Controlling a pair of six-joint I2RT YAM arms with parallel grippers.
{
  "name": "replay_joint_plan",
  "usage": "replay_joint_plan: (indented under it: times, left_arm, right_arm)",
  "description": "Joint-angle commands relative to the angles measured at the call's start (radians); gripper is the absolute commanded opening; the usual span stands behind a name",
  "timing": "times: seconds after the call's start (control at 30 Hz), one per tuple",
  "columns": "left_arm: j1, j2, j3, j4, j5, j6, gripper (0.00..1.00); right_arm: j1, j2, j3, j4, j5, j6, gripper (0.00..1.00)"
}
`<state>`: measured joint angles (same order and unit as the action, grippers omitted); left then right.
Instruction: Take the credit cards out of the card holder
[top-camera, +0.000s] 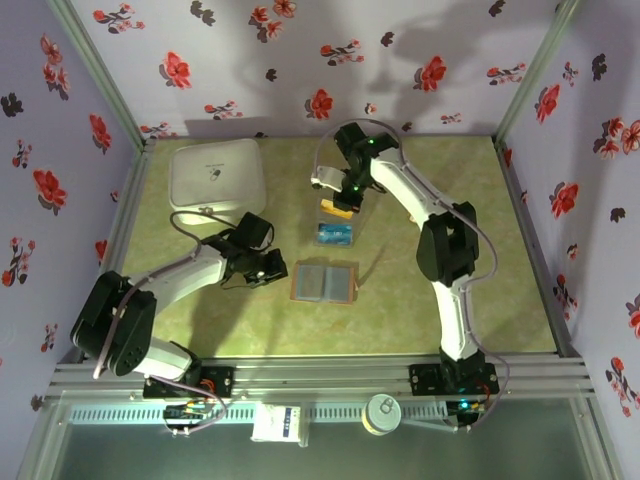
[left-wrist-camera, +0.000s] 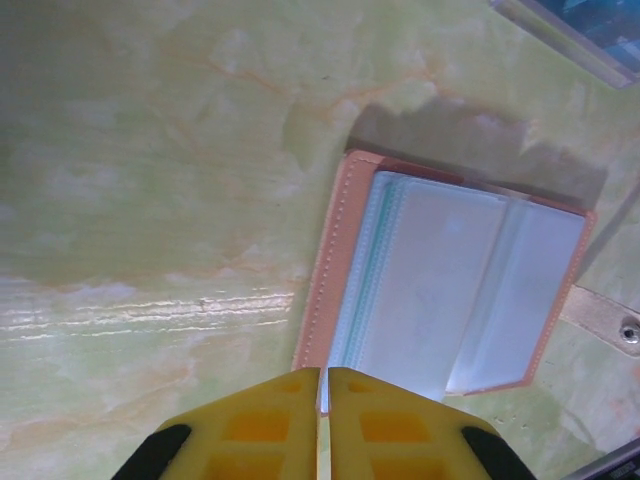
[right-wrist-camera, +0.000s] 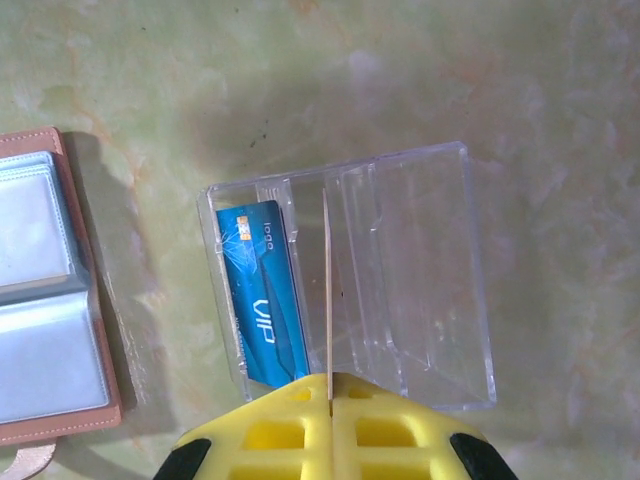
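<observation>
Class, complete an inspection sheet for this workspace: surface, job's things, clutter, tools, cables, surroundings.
Surface: green marbled table.
Job's things: card holder lies open; blue card sits in the clear box; a second card, edge-on, is pinched at that box.
Clutter: white square box, far left.
Tools: left tool slightly open by the card holder's edge; right tool shut on the second card.
Cables: grey cable loops by left arm.
Surroundings: floral walls, metal frame.

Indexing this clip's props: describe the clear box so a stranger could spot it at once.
On the green table, look at the middle, just beyond the open brown wallet. The clear plastic box sits there, apart from the wallet. Unlike the opaque white box at back left, it is see-through, slotted, and holds a blue card.
</observation>
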<state>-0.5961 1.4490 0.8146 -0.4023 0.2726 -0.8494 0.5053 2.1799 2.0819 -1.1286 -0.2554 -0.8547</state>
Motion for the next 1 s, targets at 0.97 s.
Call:
replay_joint_plan:
  times: [0.97]
  left_arm:
    - [0.074, 0.186, 0.134, -0.061, 0.067, 0.117, 0.11]
  right_arm:
    - [-0.044, 0.186, 0.244, -0.189, -0.083, -0.067, 0.22]
